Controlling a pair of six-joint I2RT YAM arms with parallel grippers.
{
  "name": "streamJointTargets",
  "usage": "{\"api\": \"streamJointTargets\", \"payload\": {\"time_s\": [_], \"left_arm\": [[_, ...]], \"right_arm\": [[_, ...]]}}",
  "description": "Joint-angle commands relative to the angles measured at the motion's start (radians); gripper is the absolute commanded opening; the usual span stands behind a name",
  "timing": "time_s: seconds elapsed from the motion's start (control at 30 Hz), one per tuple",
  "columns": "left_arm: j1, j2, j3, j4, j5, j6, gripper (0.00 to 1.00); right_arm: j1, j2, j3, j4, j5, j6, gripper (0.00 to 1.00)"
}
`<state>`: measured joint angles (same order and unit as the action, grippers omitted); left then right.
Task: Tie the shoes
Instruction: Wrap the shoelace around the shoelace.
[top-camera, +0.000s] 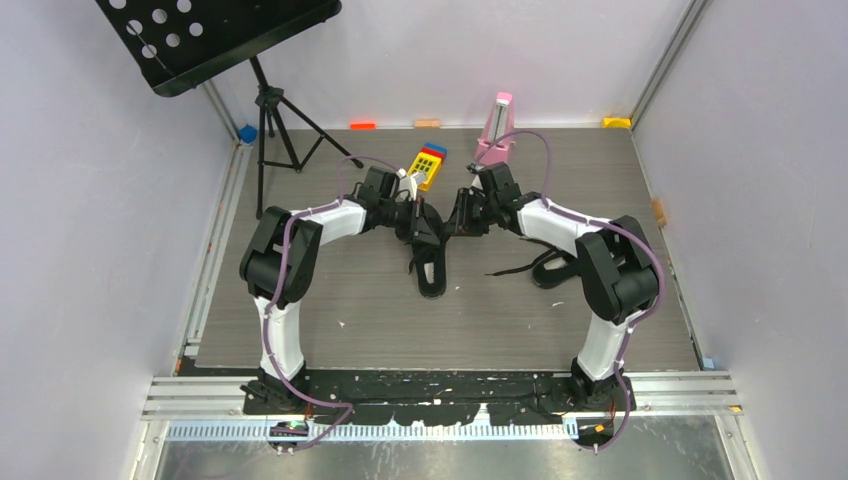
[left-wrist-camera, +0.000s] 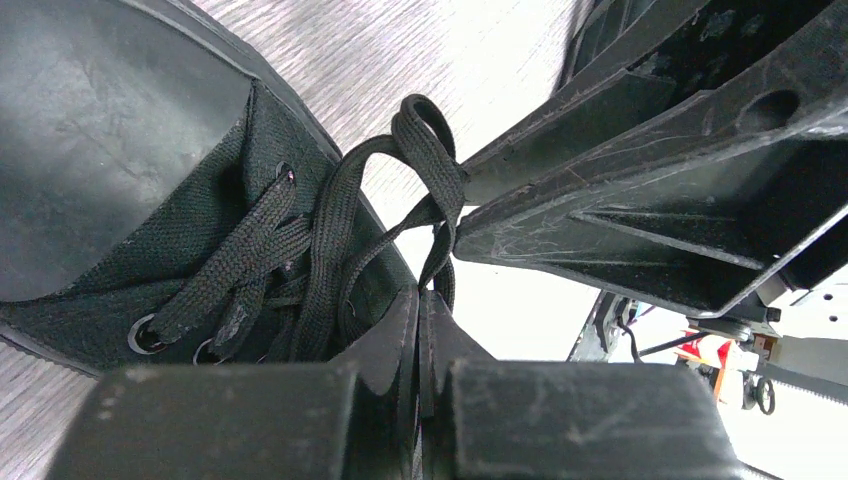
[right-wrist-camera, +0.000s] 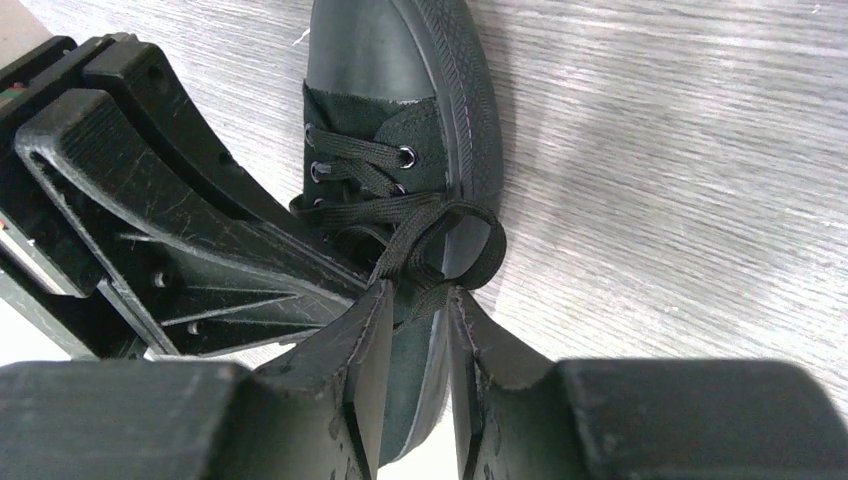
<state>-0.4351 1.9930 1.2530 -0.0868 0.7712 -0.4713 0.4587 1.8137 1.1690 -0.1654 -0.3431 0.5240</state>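
Observation:
One black shoe (top-camera: 432, 272) lies mid-table, toe towards the far wall, with both grippers meeting over its laces. My left gripper (top-camera: 428, 228) (left-wrist-camera: 425, 295) is shut on a black lace, and a lace loop (left-wrist-camera: 425, 135) rises just beyond its tips beside the shoe's toe cap (left-wrist-camera: 120, 130). My right gripper (top-camera: 458, 222) (right-wrist-camera: 418, 295) stands open with a narrow gap. The knotted lace loop (right-wrist-camera: 470, 240) lies at its tips, and a strand hangs loose between them above the shoe (right-wrist-camera: 390, 60). The other shoe (top-camera: 553, 268) sits to the right, partly hidden behind the right arm.
A loose lace end (top-camera: 510, 270) trails on the table between the shoes. A yellow toy keypad (top-camera: 430, 165) and a pink metronome (top-camera: 497, 125) stand behind the grippers. A black music stand (top-camera: 215, 35) on a tripod (top-camera: 275, 130) fills the back left.

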Motion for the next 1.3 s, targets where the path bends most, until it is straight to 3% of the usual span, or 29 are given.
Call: {"api": "streamJointTargets", "payload": {"time_s": [0.0, 0.5, 0.8, 1.27], "left_arm": [[0.009, -0.048, -0.014, 0.029, 0.012, -0.003, 0.00], [0.010, -0.044, -0.014, 0.025, 0.008, -0.003, 0.00], [0.010, -0.047, -0.006, 0.003, -0.001, -0.001, 0.00], [-0.003, -0.044, 0.062, -0.103, -0.083, 0.067, 0.00]], "right_arm": [[0.006, 0.017, 0.053, 0.036, -0.015, -0.019, 0.31], [0.007, 0.065, 0.081, 0.047, -0.015, -0.013, 0.27], [0.008, 0.016, 0.083, 0.036, -0.010, -0.010, 0.01], [0.044, -0.060, 0.165, -0.056, -0.034, -0.018, 0.00]]}}
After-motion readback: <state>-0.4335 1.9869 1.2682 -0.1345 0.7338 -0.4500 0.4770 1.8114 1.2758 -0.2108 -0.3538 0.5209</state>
